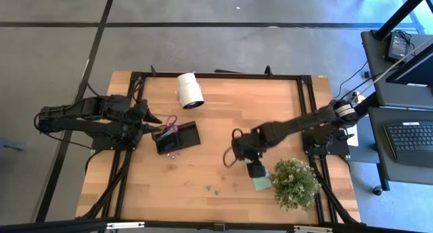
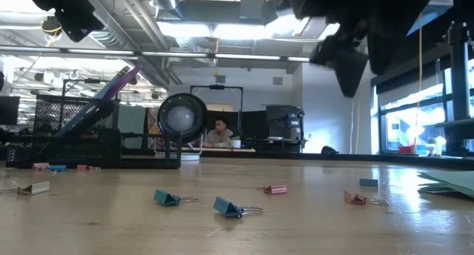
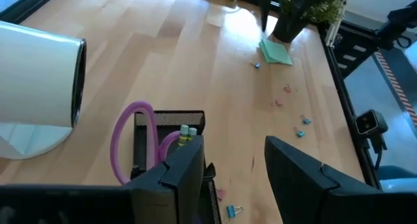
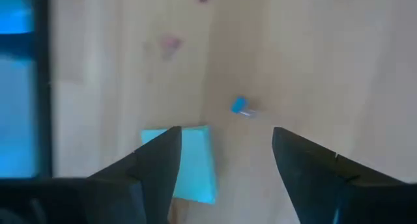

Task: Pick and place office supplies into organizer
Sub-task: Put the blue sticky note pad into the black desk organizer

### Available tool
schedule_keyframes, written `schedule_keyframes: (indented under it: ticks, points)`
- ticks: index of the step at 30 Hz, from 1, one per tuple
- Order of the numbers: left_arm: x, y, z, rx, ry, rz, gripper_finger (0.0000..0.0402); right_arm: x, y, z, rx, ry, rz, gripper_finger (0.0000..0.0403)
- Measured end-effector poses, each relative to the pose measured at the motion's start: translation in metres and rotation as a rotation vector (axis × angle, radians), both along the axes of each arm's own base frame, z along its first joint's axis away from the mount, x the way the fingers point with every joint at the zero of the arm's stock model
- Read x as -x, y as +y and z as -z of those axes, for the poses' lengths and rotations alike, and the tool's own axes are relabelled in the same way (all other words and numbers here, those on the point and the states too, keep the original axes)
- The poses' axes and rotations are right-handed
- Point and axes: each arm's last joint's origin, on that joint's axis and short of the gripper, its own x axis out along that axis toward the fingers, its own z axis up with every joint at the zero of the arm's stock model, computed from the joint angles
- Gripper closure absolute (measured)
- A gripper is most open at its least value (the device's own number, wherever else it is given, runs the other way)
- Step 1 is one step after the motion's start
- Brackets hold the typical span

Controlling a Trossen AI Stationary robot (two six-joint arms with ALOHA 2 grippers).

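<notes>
Right gripper point(image 4: 225, 162) spread wide, hanging just above sticky-note pad point(image 4: 187, 162) lying flat beside potted plant point(image 1: 295, 182); probably light, papery and thin, so best pinched across opposite edges. Left gripper point(image 3: 234, 168) likewise spread, poised over organizer point(image 1: 177, 137) already holding scissors point(image 3: 133, 142)

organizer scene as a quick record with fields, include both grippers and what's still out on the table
organizer: black mesh tray, table's left-centre
inside it: purple-handled scissors, upright
left gripper: open, beside the organizer, empty
right gripper: open, above the sticky-note pad, empty
still out: binder clips, scattered
bystanders: white lamp-like device, potted plant
</notes>
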Motion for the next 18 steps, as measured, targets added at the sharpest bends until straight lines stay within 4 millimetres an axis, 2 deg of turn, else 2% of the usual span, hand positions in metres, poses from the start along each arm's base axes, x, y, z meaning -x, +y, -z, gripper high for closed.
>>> schedule_keyframes:
  ticks: [4, 7, 11, 18]
  points:
    - [0.000, 0.001, 0.000, -0.007, -0.002, -0.038, 0.0245, 0.001, -0.036, 0.013, -0.200, 0.014, -0.045, 0.0160]
    - [0.000, 0.002, 0.000, -0.024, -0.001, -0.068, 0.0245, 0.004, -0.052, 0.022, -0.310, 0.010, -0.065, 0.0160]
    - [0.000, 0.003, 0.000, -0.034, -0.001, -0.083, 0.0245, 0.006, -0.053, 0.035, -0.351, -0.006, -0.074, 0.0160]
    - [0.000, 0.003, 0.000, -0.042, -0.001, -0.078, 0.0245, 0.016, -0.045, 0.050, -0.324, 0.032, -0.095, 0.0160]
